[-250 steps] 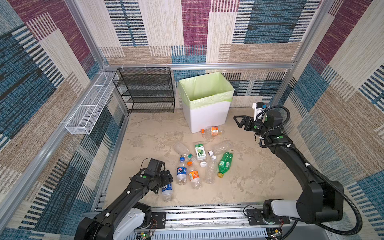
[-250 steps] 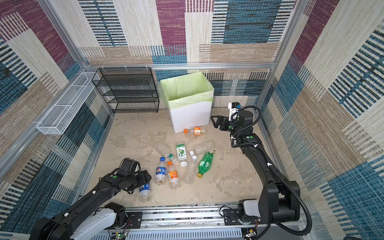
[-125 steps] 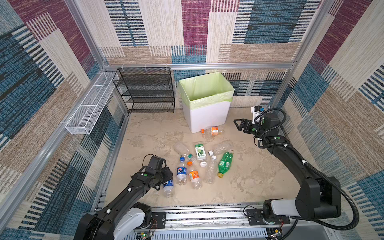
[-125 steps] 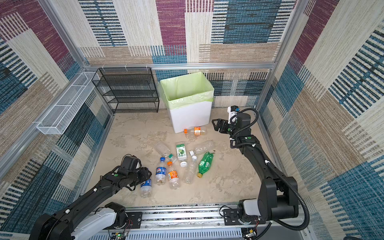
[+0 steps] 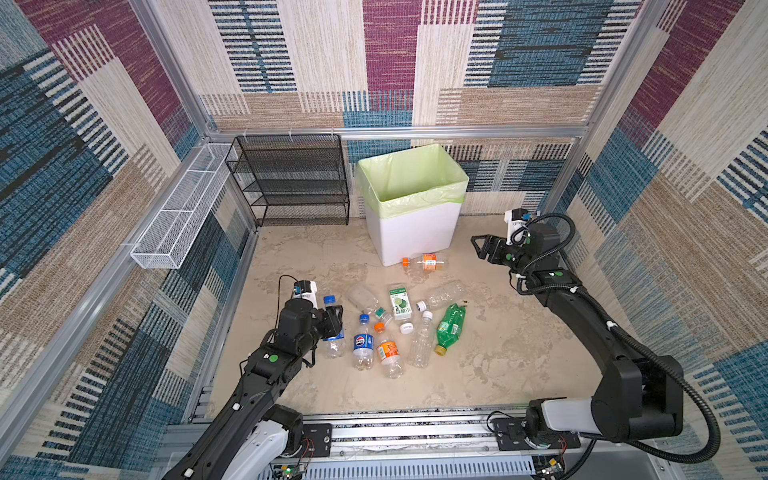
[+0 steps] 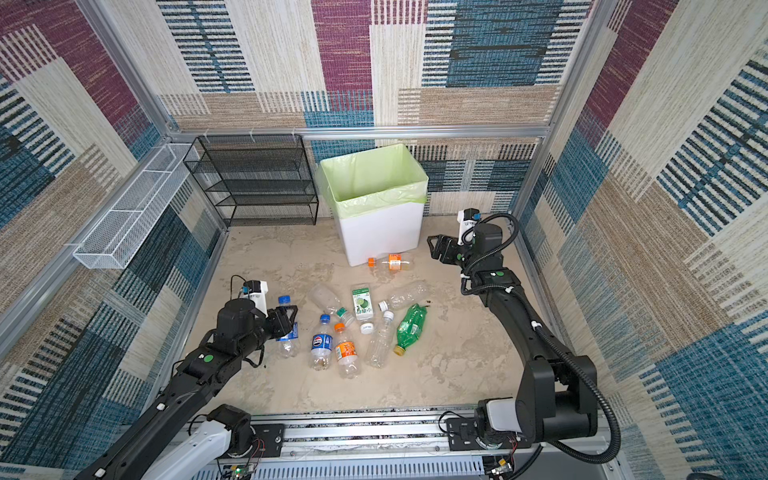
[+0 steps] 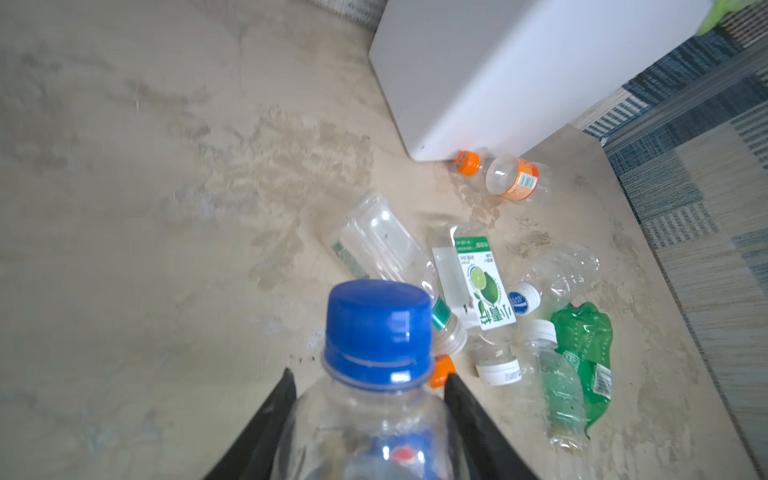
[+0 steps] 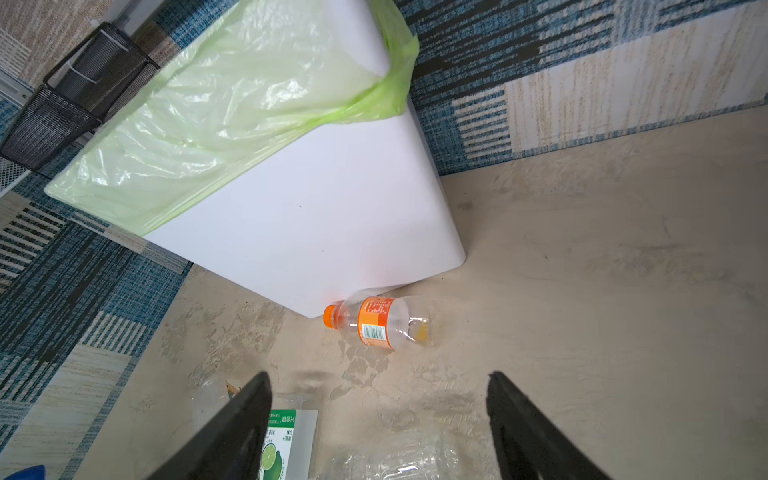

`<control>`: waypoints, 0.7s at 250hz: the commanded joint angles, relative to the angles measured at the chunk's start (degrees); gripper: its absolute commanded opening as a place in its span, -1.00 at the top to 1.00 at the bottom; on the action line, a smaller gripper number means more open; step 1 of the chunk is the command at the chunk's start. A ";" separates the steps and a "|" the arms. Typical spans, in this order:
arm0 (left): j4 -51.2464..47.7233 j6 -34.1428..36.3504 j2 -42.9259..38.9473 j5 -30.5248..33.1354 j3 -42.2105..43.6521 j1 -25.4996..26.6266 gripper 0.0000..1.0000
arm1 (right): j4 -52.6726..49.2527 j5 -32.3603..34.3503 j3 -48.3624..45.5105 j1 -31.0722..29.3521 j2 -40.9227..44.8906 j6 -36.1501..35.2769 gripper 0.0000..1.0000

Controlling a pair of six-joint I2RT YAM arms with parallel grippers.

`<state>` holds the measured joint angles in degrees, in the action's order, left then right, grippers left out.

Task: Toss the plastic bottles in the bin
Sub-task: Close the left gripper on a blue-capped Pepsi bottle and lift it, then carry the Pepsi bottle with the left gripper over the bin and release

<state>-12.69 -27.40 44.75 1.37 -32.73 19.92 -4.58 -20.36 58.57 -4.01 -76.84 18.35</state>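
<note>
My left gripper (image 5: pixel 332 321) (image 6: pixel 286 320) (image 7: pixel 370 378) is shut on a clear blue-capped bottle (image 5: pixel 333 337) (image 7: pixel 378 332), low over the floor at the left of the pile. Several more plastic bottles lie in the middle: a blue-label one (image 5: pixel 362 345), an orange-label one (image 5: pixel 388 353), a green one (image 5: pixel 451 326), a lime-label one (image 5: pixel 400 301) and clear ones. One orange-capped bottle (image 5: pixel 428 262) (image 8: pixel 376 322) lies against the bin (image 5: pixel 415 232) (image 6: pixel 378 232) (image 8: pixel 311 216). My right gripper (image 5: pixel 478 247) (image 6: pixel 434 247) (image 8: pixel 378 376) hangs open and empty to the right of the bin.
A black wire rack (image 5: pixel 291 183) stands left of the bin against the back wall. A white wire basket (image 5: pixel 178 220) hangs on the left wall. Patterned walls close in three sides, and a metal rail (image 5: pixel 395 428) runs along the front.
My left gripper has closed on the blue-capped bottle and carried it from the front toward the pile. The right gripper has sunk a little and its jaws have narrowed somewhat.
</note>
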 commanded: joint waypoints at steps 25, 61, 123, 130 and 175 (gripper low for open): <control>20.20 12.85 1.60 1.77 -4.88 -0.09 -0.08 | 2.18 2.22 -2.32 -0.08 2.35 -0.09 -0.60; 33.52 16.05 3.69 -1.51 -7.46 -0.06 -0.08 | 3.36 3.02 -4.31 -0.12 4.00 -0.18 -0.59; 52.49 23.65 8.60 -9.79 -16.44 -0.06 -0.09 | 5.82 4.09 -6.85 -0.18 6.28 -0.34 -0.57; 54.84 23.86 9.06 -10.71 -17.14 -0.07 -0.09 | 6.37 4.15 -7.12 -0.21 6.51 -0.17 -0.57; 65.26 22.93 12.21 -16.31 -21.94 -0.06 -0.09 | 9.65 4.27 -9.50 -0.21 8.35 -0.16 -0.56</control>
<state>39.62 -5.87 55.48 -9.54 -52.16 19.88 0.40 -16.73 50.02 -4.14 -69.47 18.17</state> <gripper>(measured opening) 0.551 0.782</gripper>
